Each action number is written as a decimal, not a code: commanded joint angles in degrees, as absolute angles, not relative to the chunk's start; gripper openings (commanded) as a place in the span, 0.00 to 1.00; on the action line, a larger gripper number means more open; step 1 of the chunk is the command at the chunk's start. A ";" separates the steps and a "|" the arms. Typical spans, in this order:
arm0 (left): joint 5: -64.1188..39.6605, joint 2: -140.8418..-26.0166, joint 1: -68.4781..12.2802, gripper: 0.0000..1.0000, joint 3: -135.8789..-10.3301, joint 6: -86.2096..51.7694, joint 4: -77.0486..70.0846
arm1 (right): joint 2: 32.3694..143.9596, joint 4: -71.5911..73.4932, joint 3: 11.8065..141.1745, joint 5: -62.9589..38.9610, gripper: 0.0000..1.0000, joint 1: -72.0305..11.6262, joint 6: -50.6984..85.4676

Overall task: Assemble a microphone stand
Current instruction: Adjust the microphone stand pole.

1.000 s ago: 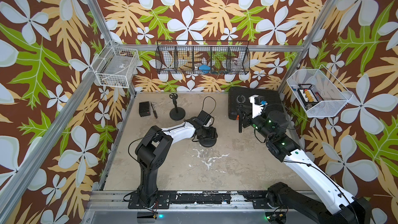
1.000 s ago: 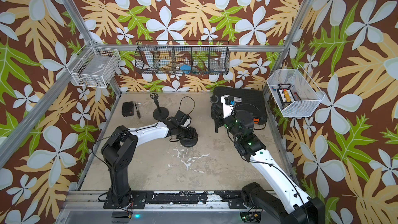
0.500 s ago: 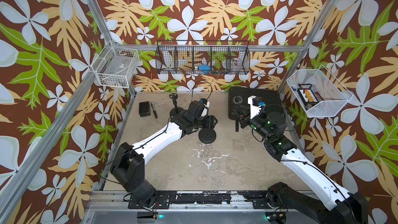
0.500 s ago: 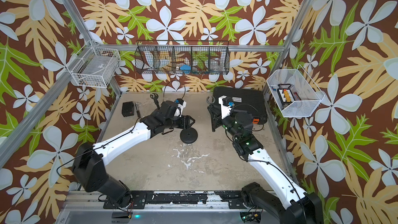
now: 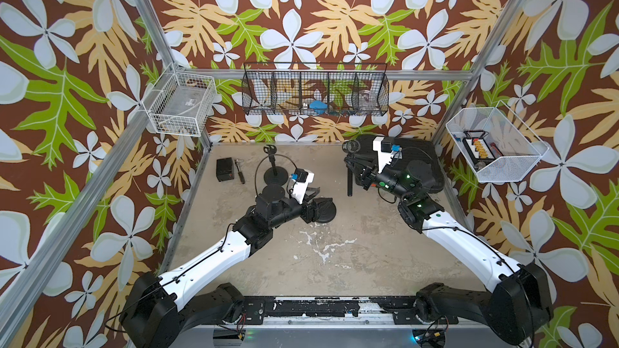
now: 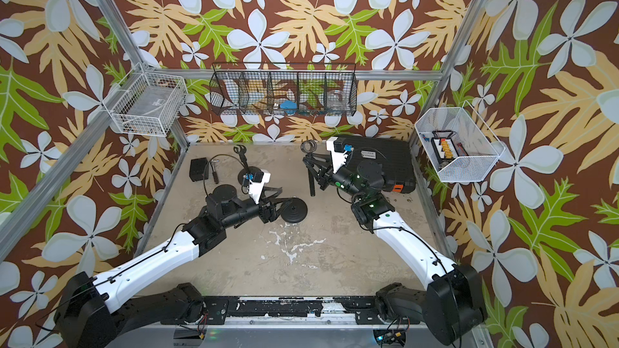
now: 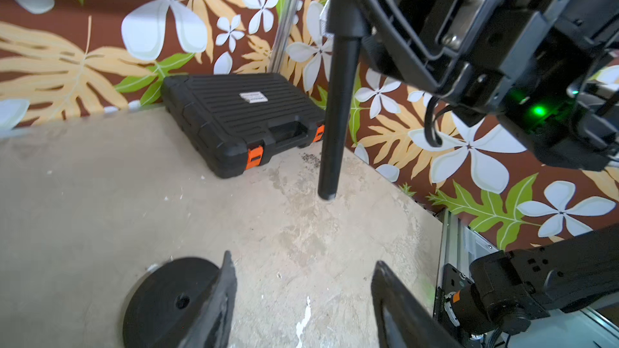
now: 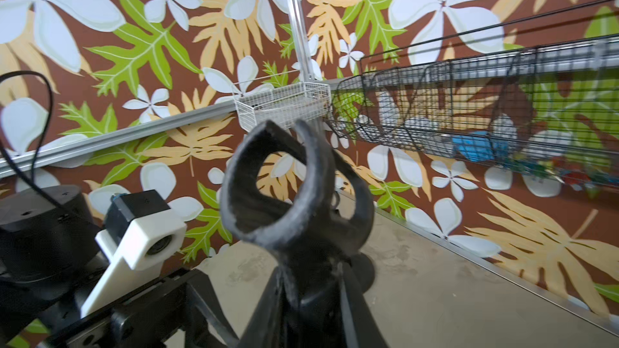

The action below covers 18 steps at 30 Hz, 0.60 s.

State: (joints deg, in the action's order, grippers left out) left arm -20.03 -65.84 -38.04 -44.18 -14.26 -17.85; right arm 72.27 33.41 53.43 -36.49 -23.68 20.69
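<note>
A round black base (image 5: 324, 210) (image 6: 294, 210) lies flat on the floor, its centre hole (image 7: 182, 302) showing. My left gripper (image 5: 313, 203) (image 7: 301, 296) is open well above the floor. The base sits beside and partly behind one finger (image 7: 223, 296); only bare floor lies between the jaws. My right gripper (image 5: 363, 175) (image 8: 315, 299) is shut on a black stand pole (image 5: 350, 180) (image 7: 338, 112), which hangs upright above the floor to the right of the base. Its microphone clip (image 5: 351, 145) (image 8: 284, 189) is at the top.
A closed black case (image 5: 418, 159) with orange latches (image 7: 254, 157) lies at the back right. A small assembled stand (image 5: 274, 172), a black box (image 5: 224, 169) and a thin tool (image 5: 240, 175) sit at the back left. Wire baskets (image 5: 315, 93) hang on the walls.
My left arm has swung its elbow out to the left and back, and its open gripper has risen away from the base. My right gripper has carried the pole leftward, toward the base.
</note>
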 commanded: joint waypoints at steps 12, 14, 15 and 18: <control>-31.53 -73.55 -37.97 0.57 -48.25 -12.79 -30.41 | 72.37 39.57 53.75 -45.08 0.06 -24.08 22.27; -31.51 -74.59 -38.03 0.57 -49.14 -13.01 -30.08 | 72.48 40.28 53.76 -45.56 0.06 -24.17 22.58; -31.93 -75.10 -38.01 0.57 -49.50 -12.84 -30.08 | 72.54 40.63 53.69 -45.69 0.06 -24.16 22.77; -34.10 -76.92 -38.00 0.58 -50.04 -12.90 -30.75 | 73.02 41.35 53.86 -46.24 0.06 -24.19 23.24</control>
State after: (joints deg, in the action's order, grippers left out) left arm -30.98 -76.03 -38.02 -49.36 -12.43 -28.67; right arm 72.66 37.76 53.63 -45.01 -24.16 22.26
